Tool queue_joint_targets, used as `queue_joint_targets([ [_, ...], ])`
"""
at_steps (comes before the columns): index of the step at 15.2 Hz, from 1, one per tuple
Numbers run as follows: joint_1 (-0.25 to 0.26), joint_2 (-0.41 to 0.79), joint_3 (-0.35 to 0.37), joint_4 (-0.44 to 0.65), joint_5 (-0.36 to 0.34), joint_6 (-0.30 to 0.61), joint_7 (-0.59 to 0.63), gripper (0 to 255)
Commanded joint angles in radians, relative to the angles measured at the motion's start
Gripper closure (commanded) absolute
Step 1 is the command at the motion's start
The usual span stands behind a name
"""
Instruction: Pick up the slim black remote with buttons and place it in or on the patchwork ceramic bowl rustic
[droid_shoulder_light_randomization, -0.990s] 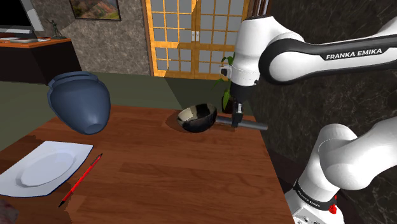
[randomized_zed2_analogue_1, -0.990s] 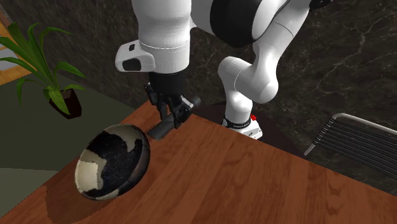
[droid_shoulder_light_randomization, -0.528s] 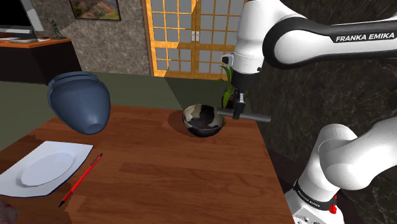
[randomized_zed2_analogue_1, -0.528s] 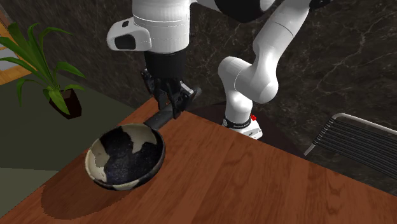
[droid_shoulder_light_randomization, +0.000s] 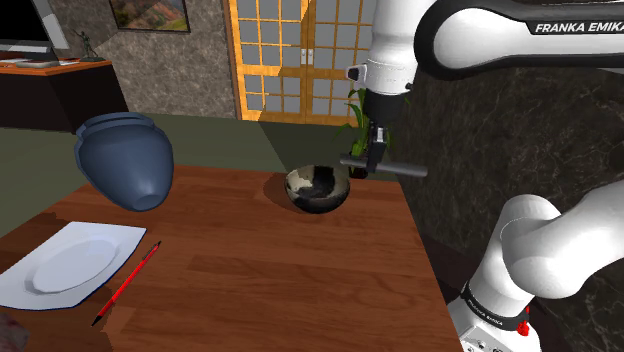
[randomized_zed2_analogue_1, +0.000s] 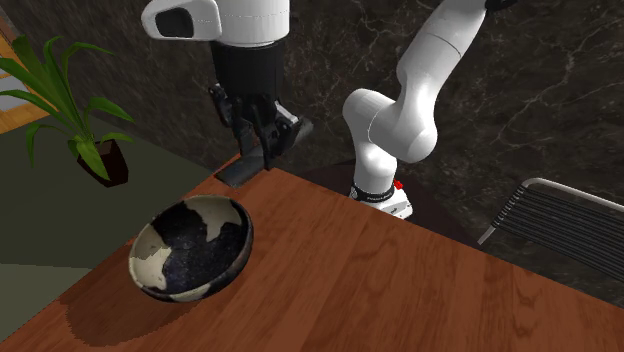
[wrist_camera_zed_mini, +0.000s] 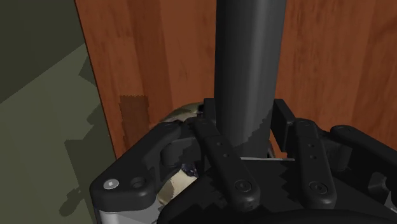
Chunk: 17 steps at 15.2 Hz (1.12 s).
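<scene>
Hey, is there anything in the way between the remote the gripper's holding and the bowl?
Nothing visible does. The gripper, shut on the remote, holds it in the air beside the bowl and above its rim, by the table's edge. Only open air lies between remote and bowl.

Domestic interior, living or dining room. Evidence: wooden worktop (droid_shoulder_light_randomization: 260, 270); lattice-paned wooden double doors (droid_shoulder_light_randomization: 290, 60); framed landscape picture (droid_shoulder_light_randomization: 150, 12) on a stone-textured wall; potted plant (randomized_zed2_analogue_1: 95, 150); slatted chair (randomized_zed2_analogue_1: 565, 225); monitor (droid_shoulder_light_randomization: 22, 30) on a side desk (droid_shoulder_light_randomization: 40, 68).
</scene>
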Motion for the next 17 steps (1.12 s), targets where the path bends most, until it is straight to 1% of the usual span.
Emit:
queue_joint_targets([
  [1,-0.005,0.060,0.008,0.046,-0.003,0.013,0.007,255],
  [6,-0.022,0.262,0.030,0.195,-0.023,0.065,0.027,255],
  [11,-0.032,0.466,0.051,0.378,-0.054,0.082,0.053,255],
  [12,-0.032,0.476,0.052,0.388,-0.056,0.082,0.054,255],
  [17,-0.031,0.472,0.052,0.317,-0.056,0.149,0.058,255],
])
